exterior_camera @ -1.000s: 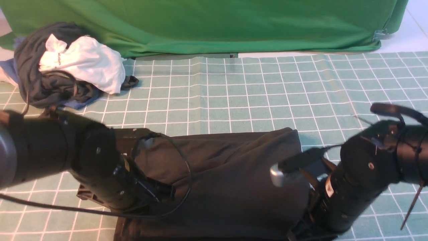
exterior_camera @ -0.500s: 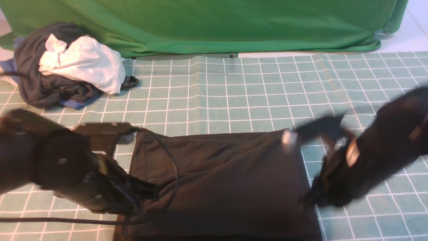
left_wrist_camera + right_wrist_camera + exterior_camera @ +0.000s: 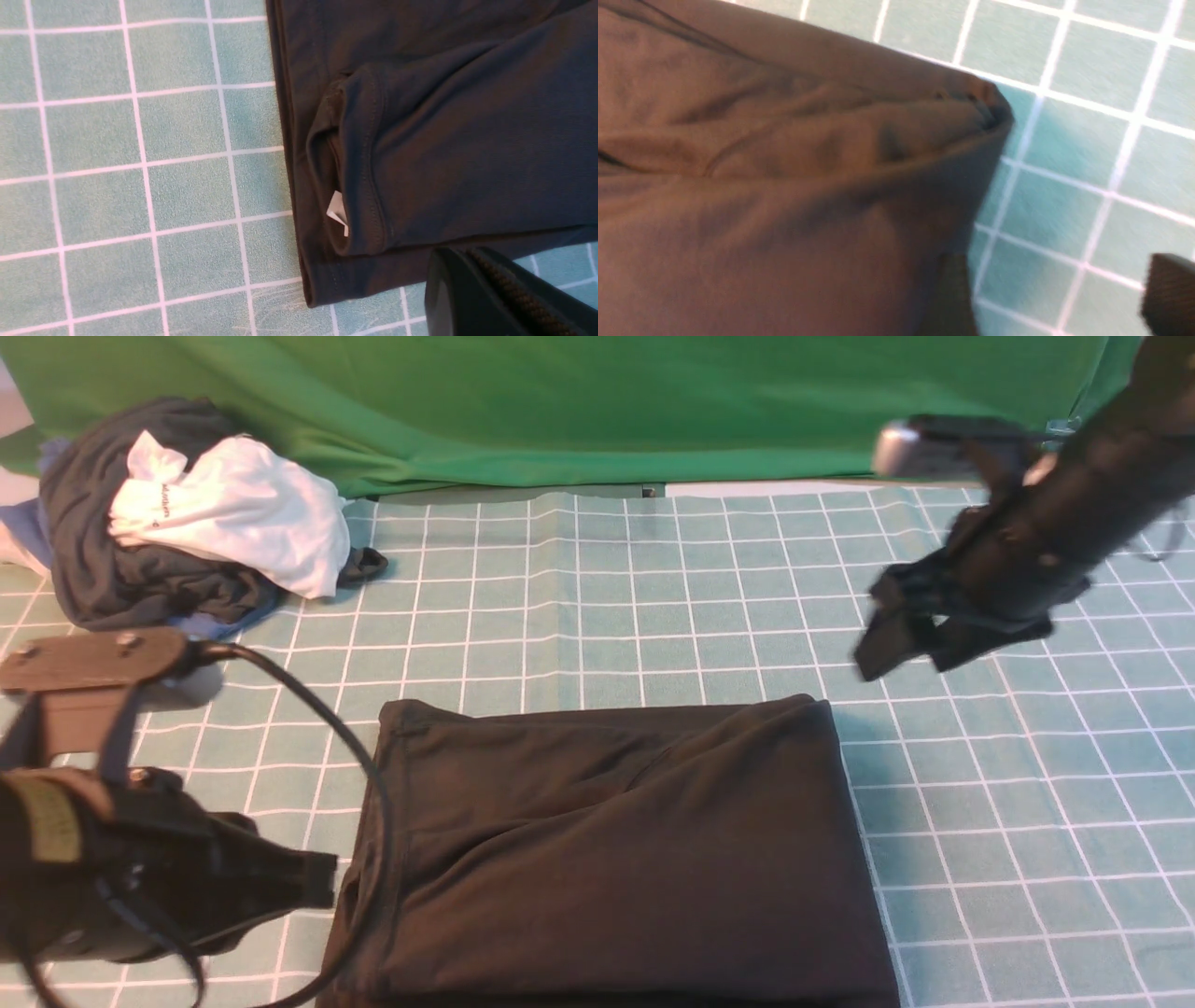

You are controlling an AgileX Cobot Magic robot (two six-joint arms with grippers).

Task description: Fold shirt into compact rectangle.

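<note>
shirt: the black shirt [image 3: 607, 849] is lying on the bench [image 3: 653, 597] at about 6 o'clock in the front view, already down to a fairly tidy rectangle, plain black side up, no print showing

feel: looks like soft, floppy cotton. Light, no stiffness at all, so I'd guess it sags and unfolds the moment you lift it by one point. Not fragile, not slippery against the cloth

layers: top flap runs diagonally and leaves a ridge across the middle, so it's a bit puffy, not flat. In the left wrist view a little white label [image 3: 337, 212] peeks out of a rolled hem pocket

where to grab: my take is the stacked edges or corners, pinching through all layers at once, e.g. the corner [image 3: 990, 100] in the right wrist view. Two spread-out grips beat one

left hand: left hand [image 3: 280, 882] sits low at 8 o'clock, just beside the shirt's edge, clenched on nothing as far as I can see

right hand: right hand [image 3: 920, 644] is up in the air at 2 o'clock, well apart from the cloth, jaws spread, empty

bench cover: teal gridded cloth, a few creases

other stuff: a pile of clothes [image 3: 177, 523], grey with a white one on top, at 10 o'clock, and a green backdrop [image 3: 560, 401] at 12
</note>
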